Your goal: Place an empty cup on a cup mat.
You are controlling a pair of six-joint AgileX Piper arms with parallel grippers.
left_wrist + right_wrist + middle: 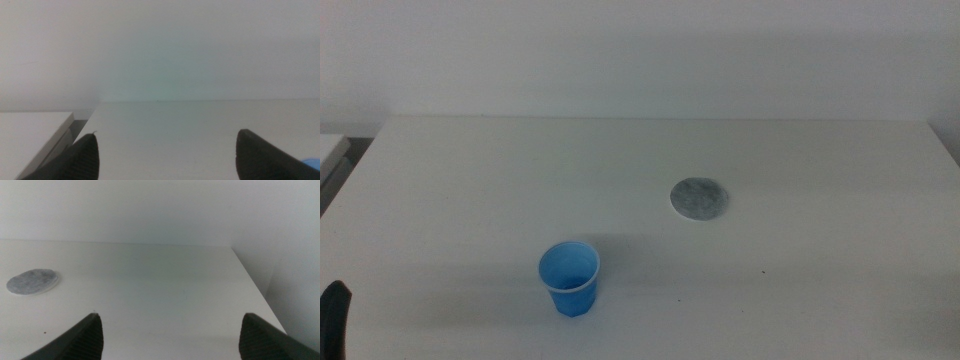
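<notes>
The bright-blue cup (569, 279) stands upright and empty on the white table near the front, left of centre. A sliver of it shows in the left wrist view (312, 162). The grey cup mat (699, 199) lies flat to the cup's right and farther back; it also shows in the right wrist view (33, 281). My left gripper (165, 155) is open and empty; only a dark tip of it (332, 318) shows at the middle view's bottom left edge. My right gripper (170, 337) is open and empty, out of the middle view.
The white table (800, 270) ends at a pale wall behind. A second pale surface (330, 150) adjoins the table's far left edge. The table's right edge (252, 287) shows in the right wrist view.
</notes>
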